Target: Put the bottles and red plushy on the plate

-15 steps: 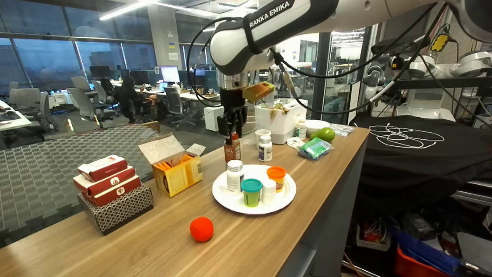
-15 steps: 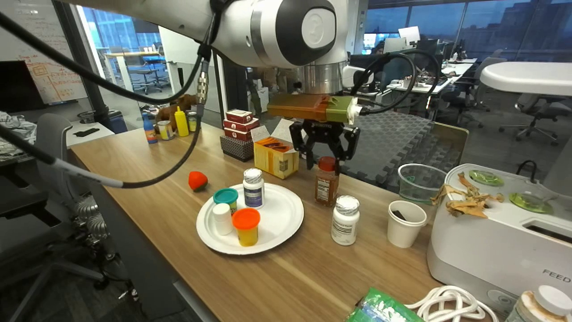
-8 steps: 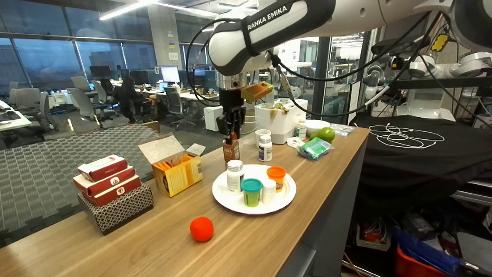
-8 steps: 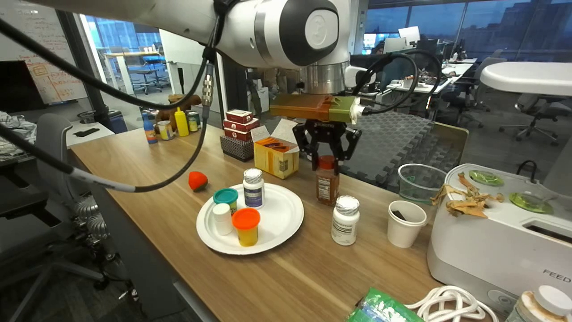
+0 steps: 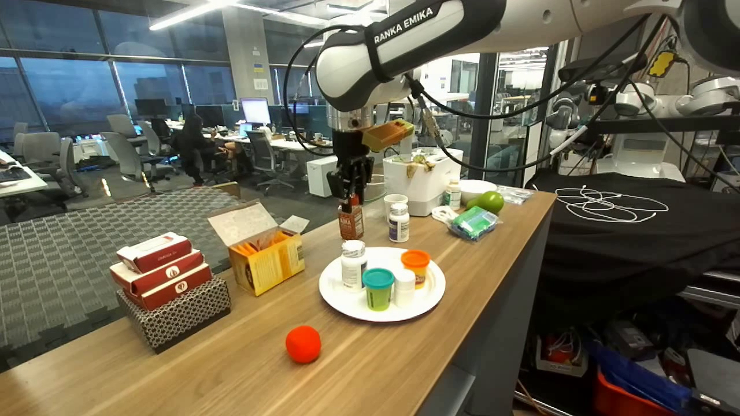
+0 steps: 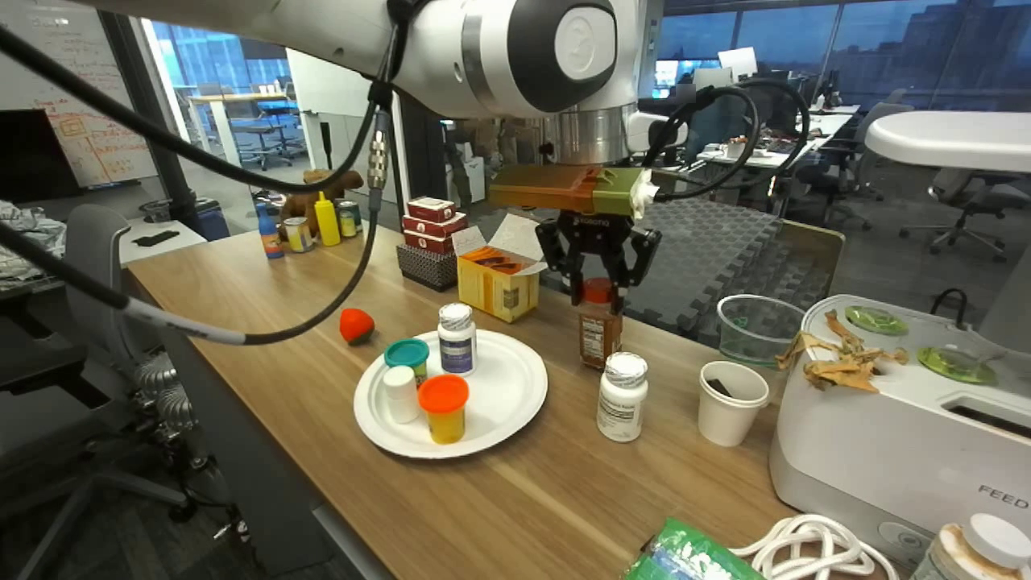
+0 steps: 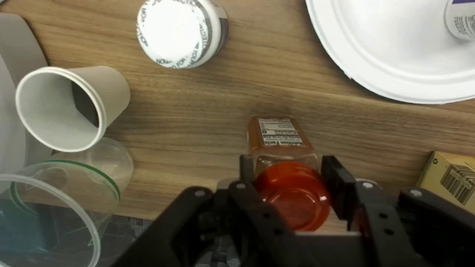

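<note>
1. One gripper [image 7: 288, 168]: jaws clasped on the cap from both sides, grasping item 2 at its top.

2. One red-capped bottle [image 6: 600, 337], reddish-brown, about upright, off the plate [image 6: 507, 395]. Whether its base touches the tabletop [image 5: 243, 370] cannot be told. Judged stiff and smooth-sided, probably slippery, with most weight below the hold and hence apt to swing; the cap suits a grasp from above, and level carriage is advised.

3. One loose white bottle [image 6: 622, 407], upright on the tabletop, just beside item 2 and off the plate. Probably light, rigid plastic; take squarely at cap or shoulder, lest it tip.

4. One plate, round, flat, white; presumably light and readily nudged. Borne upon it, all upright: tall white bottle [image 6: 457, 342]; teal-capped bottle [image 6: 407, 353]; orange-capped bottle [image 6: 445, 411]; small white bottle [image 6: 401, 395]. Bare surface toward the gripper offers a landing.

5. One red plushy [image 5: 303, 344], round, on the tabletop beyond the plate, near it but not on it. Likely soft, very light, safe to squeeze, liable to roll; take round its middle with gentle pressure.
</note>
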`<state>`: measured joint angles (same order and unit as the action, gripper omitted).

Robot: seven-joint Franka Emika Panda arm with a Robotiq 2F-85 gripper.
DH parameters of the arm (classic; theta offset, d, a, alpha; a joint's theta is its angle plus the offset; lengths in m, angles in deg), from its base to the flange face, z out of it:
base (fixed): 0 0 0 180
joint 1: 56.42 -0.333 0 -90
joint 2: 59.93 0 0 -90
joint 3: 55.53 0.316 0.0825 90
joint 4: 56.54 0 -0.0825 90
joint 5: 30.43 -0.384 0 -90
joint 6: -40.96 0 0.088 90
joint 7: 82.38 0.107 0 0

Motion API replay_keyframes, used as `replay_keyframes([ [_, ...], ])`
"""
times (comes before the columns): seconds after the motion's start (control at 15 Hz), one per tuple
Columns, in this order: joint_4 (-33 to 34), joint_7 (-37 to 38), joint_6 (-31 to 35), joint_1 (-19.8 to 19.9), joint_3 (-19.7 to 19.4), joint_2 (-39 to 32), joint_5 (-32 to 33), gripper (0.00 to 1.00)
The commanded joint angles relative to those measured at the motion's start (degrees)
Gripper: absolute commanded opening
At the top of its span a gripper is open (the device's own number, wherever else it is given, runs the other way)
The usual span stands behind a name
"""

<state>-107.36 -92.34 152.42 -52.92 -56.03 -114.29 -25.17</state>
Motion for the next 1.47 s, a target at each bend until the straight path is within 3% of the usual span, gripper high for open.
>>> replay_keyframes([
  [0.0,-4.99,3.36,1.7,-1.29,-0.51,4.74,0.49,0.27],
  [0.8,-29.3,11.72,7.86,-4.95,-2.14,21.69,2.54,0.26],
  [1.13,-39.22,10.47,9.99,-4.33,-1.09,28.23,1.54,0.26],
  [1.4,-45.16,9.19,15.58,-3.46,0.26,29.93,-1.26,0.26],
])
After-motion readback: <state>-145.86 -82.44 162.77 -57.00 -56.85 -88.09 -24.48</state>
